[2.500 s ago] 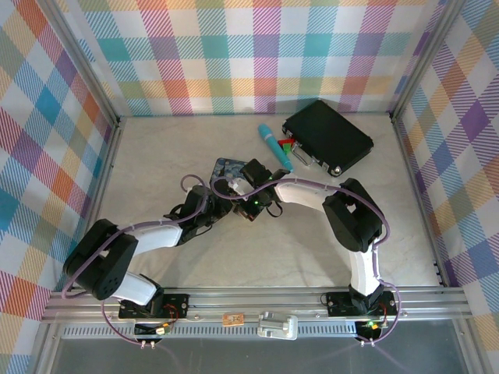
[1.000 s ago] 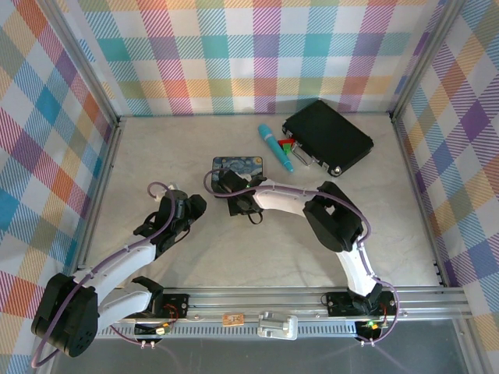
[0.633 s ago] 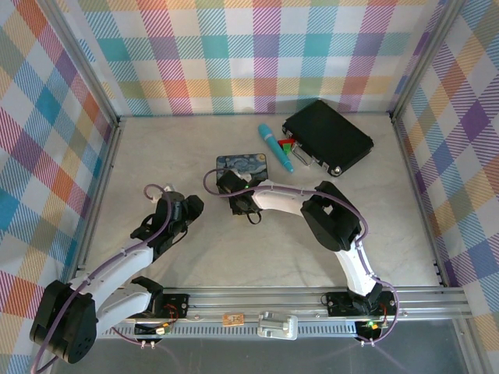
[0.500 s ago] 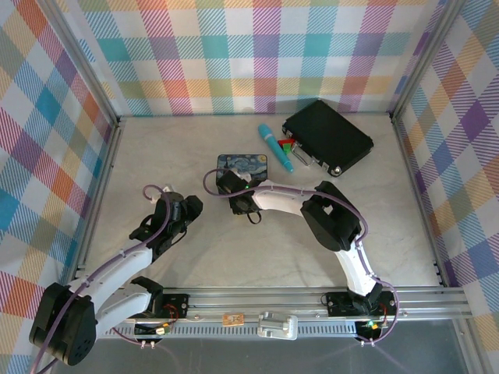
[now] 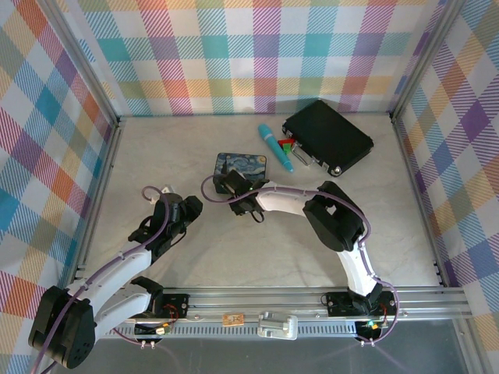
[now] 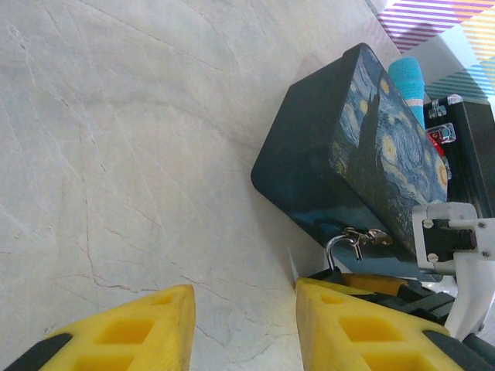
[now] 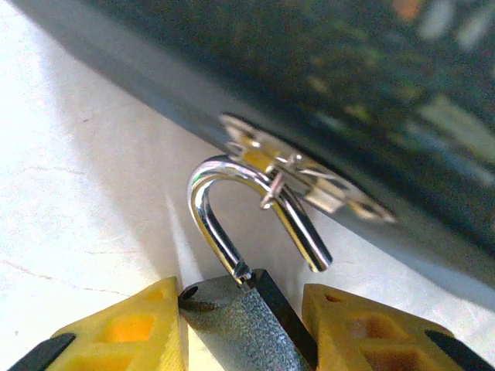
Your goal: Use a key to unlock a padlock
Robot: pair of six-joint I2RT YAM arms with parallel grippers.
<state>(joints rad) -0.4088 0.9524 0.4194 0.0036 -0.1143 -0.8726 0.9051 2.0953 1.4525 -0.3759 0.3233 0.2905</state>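
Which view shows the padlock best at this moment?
Right wrist: the padlock is close up, shackle open and hooked through the tin's hasp. Left wrist shows it small below the tin; from above it is too small to tell.

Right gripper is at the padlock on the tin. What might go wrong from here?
The padlock has its open shackle hooked through the hasp of the tin: a straight pull by the right gripper may drag the tin along. The shackle's free end could also snag on the hasp.
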